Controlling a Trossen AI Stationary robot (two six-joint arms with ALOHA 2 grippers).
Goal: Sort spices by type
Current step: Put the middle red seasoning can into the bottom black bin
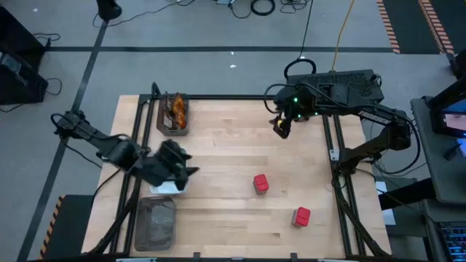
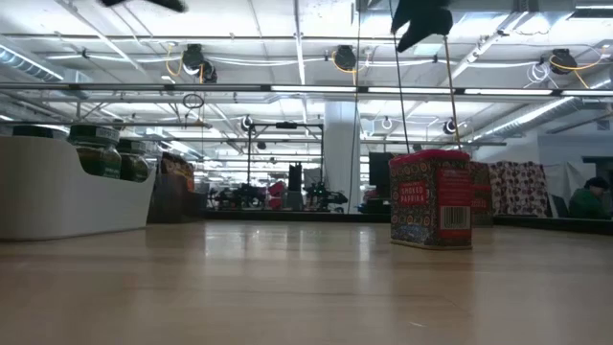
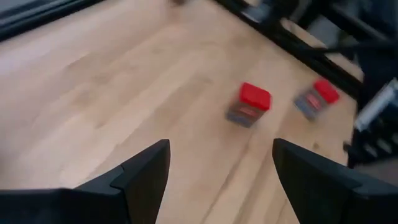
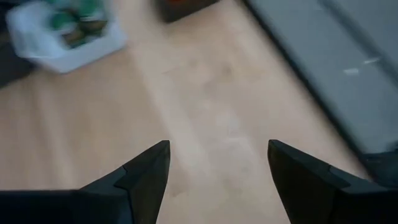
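While two red packets (image 1: pixel 261 183) lie loose, white tray (image 4: pixel 62 53) holds green-lidded jars (image 4: pixel 78 22).

Two red packets (image 1: pixel 261 183), three trays (image 1: pixel 156 223)

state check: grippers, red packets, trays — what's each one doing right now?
left gripper: open, empty, above the white tray.
right gripper: open, empty, over the table's far right.
red packet: loose mid-table.
second red packet: loose, near right.
white tray: holds green-lidded jars.
far tray: holds orange sachets.
grey tray: contents unclear.
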